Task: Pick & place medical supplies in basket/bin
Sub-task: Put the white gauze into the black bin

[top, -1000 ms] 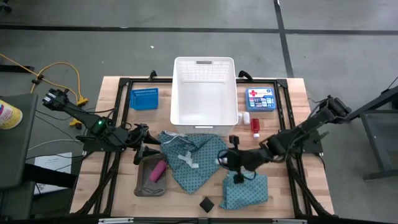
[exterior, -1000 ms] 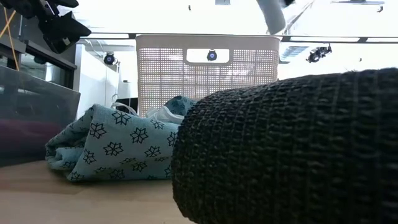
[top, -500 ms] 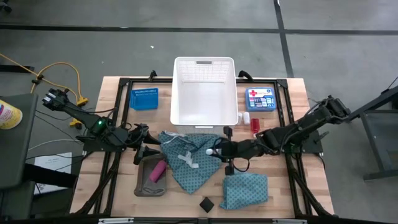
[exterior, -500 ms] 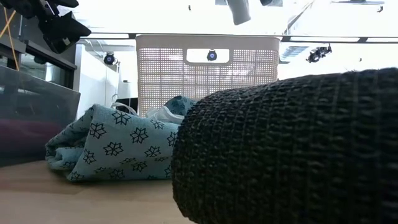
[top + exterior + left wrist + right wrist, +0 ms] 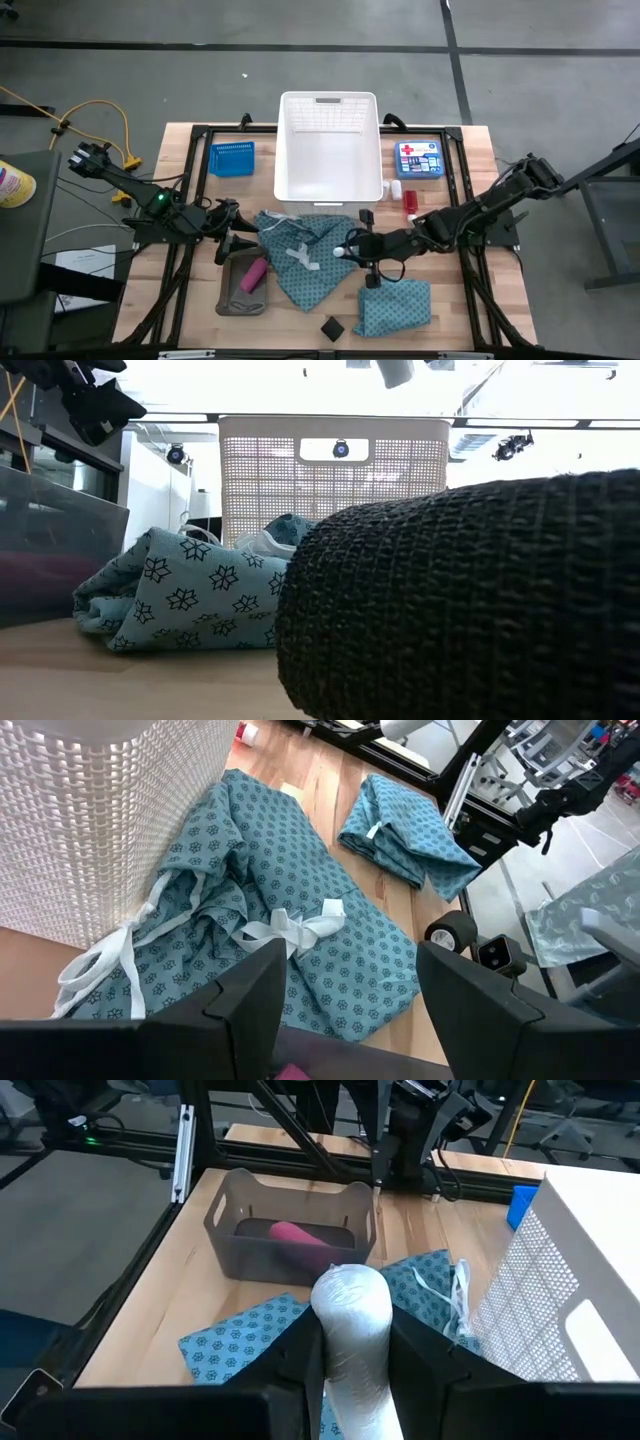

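My right gripper (image 5: 352, 248) hovers over the right edge of the spread teal dotted cloth (image 5: 300, 255) and is shut on a white roll (image 5: 350, 1315). The roll also shows at the top of the low view (image 5: 395, 370). My left gripper (image 5: 350, 1020) is open above the grey tray (image 5: 240, 300), where the pink cylinder (image 5: 253, 274) lies. A folded teal cloth (image 5: 395, 305) and the black block (image 5: 332, 327) rest on the table near its front edge. The small white tube (image 5: 396, 188) and red-and-white pieces (image 5: 411, 203) lie right of the white basket (image 5: 282, 150). My right gripper pinches the white roll between its two fingers (image 5: 300, 1360), on the roll's sides (image 5: 350, 1350). The fingers come from the table's right, lying along the roll. The roll's rounded free end (image 5: 350, 1295) sticks out past the fingertips, and the roll is lifted clear above the cloth.
The small blue mesh basket (image 5: 231, 158) stands left of the white basket, the flat blue box with a red cross (image 5: 418, 159) to its right. A dark metal frame (image 5: 470, 190) runs around the table. Bare wood shows at the table's near left corner.
My right gripper, carrying the white roll, has moved slightly toward the table's left and toward its far edge, and is still over the edge of the spread cloth. The left arm has kept still.
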Tool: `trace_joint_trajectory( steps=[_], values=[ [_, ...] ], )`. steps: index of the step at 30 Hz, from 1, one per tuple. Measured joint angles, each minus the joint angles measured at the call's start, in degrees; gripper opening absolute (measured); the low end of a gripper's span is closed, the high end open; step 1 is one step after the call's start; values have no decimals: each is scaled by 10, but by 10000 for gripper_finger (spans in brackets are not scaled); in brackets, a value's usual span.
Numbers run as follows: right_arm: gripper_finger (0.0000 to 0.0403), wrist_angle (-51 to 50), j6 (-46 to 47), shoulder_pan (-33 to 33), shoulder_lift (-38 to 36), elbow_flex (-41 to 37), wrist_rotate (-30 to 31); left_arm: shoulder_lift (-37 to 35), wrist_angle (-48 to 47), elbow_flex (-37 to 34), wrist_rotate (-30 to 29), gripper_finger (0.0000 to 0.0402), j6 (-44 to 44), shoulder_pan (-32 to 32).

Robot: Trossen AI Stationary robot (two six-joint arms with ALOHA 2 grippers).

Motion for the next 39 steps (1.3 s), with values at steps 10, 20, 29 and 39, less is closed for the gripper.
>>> trace_joint_trajectory(
  steps=[10, 20, 29, 39],
  values=[
    [80, 0, 0, 0, 0, 0, 0, 0, 16, 0, 0, 218, 0, 0],
    [80, 0, 0, 0, 0, 0, 0, 1, 49, 0, 0, 218, 0, 0],
    [80, 0, 0, 0, 0, 0, 0, 1, 55, 0, 0, 218, 0, 0],
    [80, 0, 0, 0, 0, 0, 0, 1, 58, 0, 0, 218, 0, 0]
  ],
)
